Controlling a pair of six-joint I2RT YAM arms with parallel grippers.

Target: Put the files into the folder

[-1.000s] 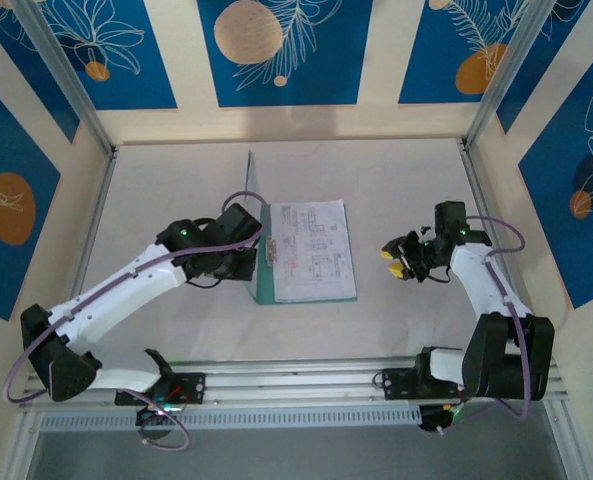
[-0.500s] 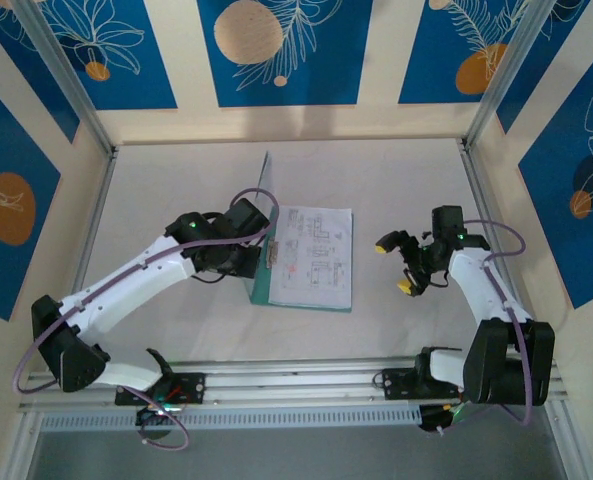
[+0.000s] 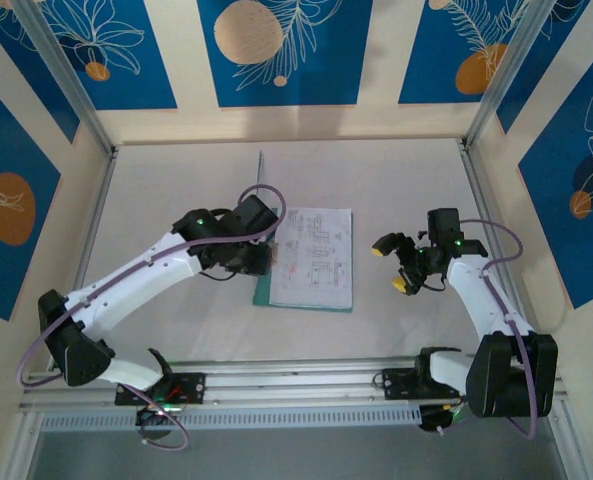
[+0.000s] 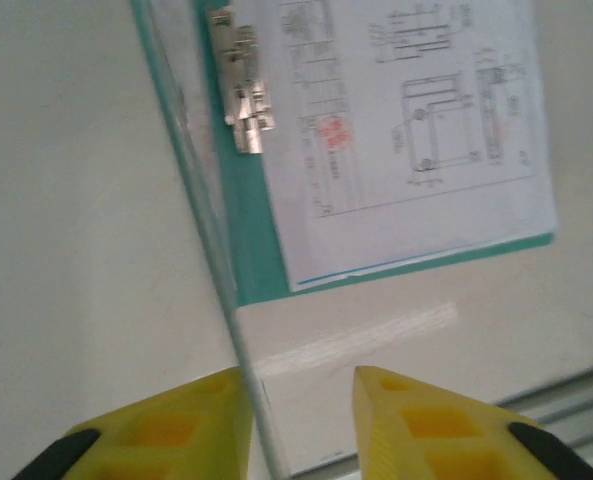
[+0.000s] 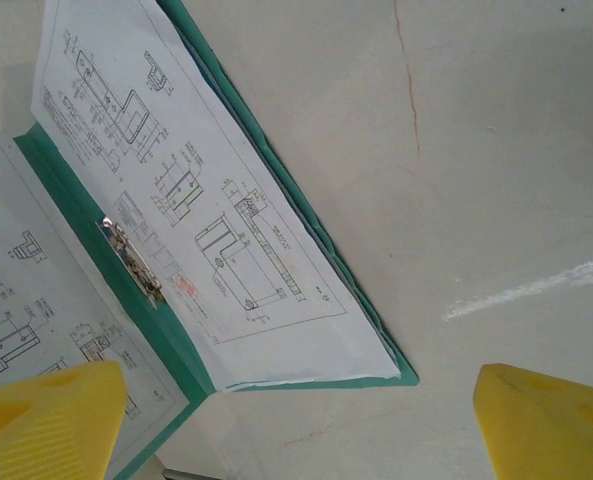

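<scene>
The folder (image 3: pixel 262 291) lies open near the middle of the table (image 3: pixel 406 190), its teal back flat; the files (image 3: pixel 314 258) rest on it, the top white sheet printed with line drawings, a thin blue edge peeping out under its lower border in my left wrist view; a metal clip (image 4: pixel 244 95) sits on the teal strip at the sheets' 9 o'clock side. The cover (image 3: pixel 260 172) stands raised on edge along that same side. My left gripper (image 4: pixel 301 400) has its yellow fingers a little apart, the cover's edge between them, close against one finger, not pinched. My right gripper (image 3: pixel 390 267) hangs at the folder's 3 o'clock, near it but apart, jaws spread wide and holding nothing.
</scene>
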